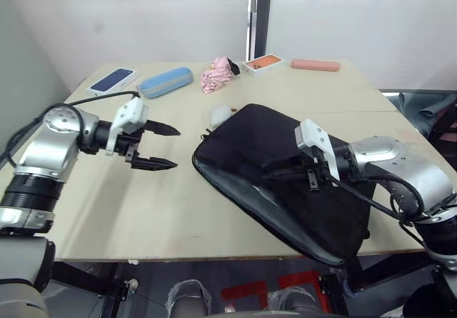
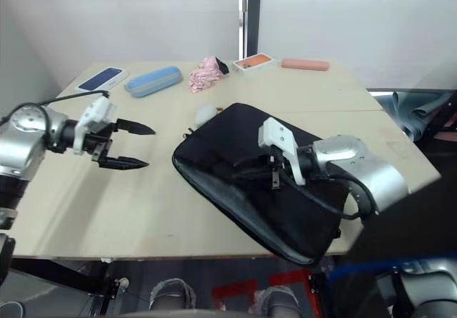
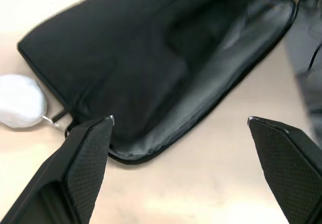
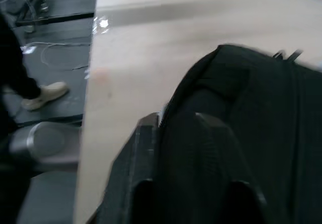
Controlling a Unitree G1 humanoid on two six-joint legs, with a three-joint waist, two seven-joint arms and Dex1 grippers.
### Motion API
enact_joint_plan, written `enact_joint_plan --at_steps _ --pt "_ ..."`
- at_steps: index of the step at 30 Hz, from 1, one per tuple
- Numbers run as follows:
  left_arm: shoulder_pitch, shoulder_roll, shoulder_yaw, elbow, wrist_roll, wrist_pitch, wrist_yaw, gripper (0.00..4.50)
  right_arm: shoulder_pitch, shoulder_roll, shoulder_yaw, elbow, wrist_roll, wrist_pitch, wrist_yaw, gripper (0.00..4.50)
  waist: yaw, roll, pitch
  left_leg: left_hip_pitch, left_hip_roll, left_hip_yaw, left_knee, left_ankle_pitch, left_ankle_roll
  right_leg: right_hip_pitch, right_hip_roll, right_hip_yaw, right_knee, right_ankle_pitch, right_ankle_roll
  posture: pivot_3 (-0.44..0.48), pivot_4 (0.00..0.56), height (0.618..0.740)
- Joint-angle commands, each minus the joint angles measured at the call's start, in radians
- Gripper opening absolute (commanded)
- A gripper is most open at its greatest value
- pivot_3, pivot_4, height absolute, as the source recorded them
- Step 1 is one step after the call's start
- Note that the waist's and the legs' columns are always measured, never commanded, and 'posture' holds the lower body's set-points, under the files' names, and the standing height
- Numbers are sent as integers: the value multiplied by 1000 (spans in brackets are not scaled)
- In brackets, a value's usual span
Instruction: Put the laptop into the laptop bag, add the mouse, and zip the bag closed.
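Now right gripper (image 1: 280,169) pinches laptop bag (image 1: 250,136) fabric

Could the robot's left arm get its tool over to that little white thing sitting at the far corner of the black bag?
Probably yes. The left tool hangs open above bare table, and nothing stands between it and the white thing beside the laptop bag. The right tool is busy on the bag's top, out of that path.

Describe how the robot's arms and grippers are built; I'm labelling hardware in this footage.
Both arms have rounded silver-metal shells with black ribbed joints and black cables looping along them. The left gripper has two slim, pointed black fingers behind a white wrist block; its finger pads are finely textured. The right gripper carries the same white block and black fingers.
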Motion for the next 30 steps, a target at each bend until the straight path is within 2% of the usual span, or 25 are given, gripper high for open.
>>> enact_joint_plan --at_steps 1,5,6,11,15,21,26,28,30 --pt "-25 -4 -18 35 27 -107 -47 4500 34 -53 -85 -55 90 67 17 2655 3 0 0 0 0 0 0 0 0 0 0 0 0 0 0 0 150 740" --pt "-110 -80 -86 206 96 -303 -48 4500 188 -164 -346 -134 293 207 23 4047 30 0 0 -1 0 0 0 0 1 0 0 0 -1 0 0 0 150 740" --pt "-141 -109 -99 282 131 -371 -48 4500 239 -180 -445 -152 349 236 22 4375 31 0 0 -1 0 0 0 0 2 0 -1 0 -1 0 0 0 150 740" --pt "-285 -263 -147 610 253 -649 -5 4500 451 -199 -933 -244 589 369 -45 4375 53 -1 -1 0 0 1 3 0 3 0 -1 2 0 0 0 0 150 740" --pt "-373 -358 -155 805 339 -747 73 4500 606 -186 -1190 -332 737 395 -106 4375 65 -1 -1 -1 -1 1 5 -1 5 1 -2 1 0 0 0 0 150 740" --pt "-425 -469 -140 936 408 -778 185 4500 817 -156 -1370 -421 858 347 -199 4375 61 -2 -1 -1 -1 1 4 -1 5 1 -2 0 -1 0 1 0 150 740" --pt "-434 -490 -165 983 496 -800 276 4500 932 -152 -1430 -430 881 293 -238 4375 61 -2 -1 -1 -2 0 4 -1 5 2 -4 -1 -3 -1 5 0 150 740" --pt "-438 -495 -168 993 526 -813 314 3411 975 -142 -1449 -437 878 272 -245 4411 62 -2 -1 -2 -3 -1 3 -1 5 2 -4 -2 -3 -4 9 0 150 740" --pt "-445 -501 -152 996 523 -803 308 3065 1056 -93 -1462 -465 833 255 -217 4411 63 -2 -1 -2 -3 -1 2 -1 5 3 -5 -2 -4 -4 9 0 150 740"
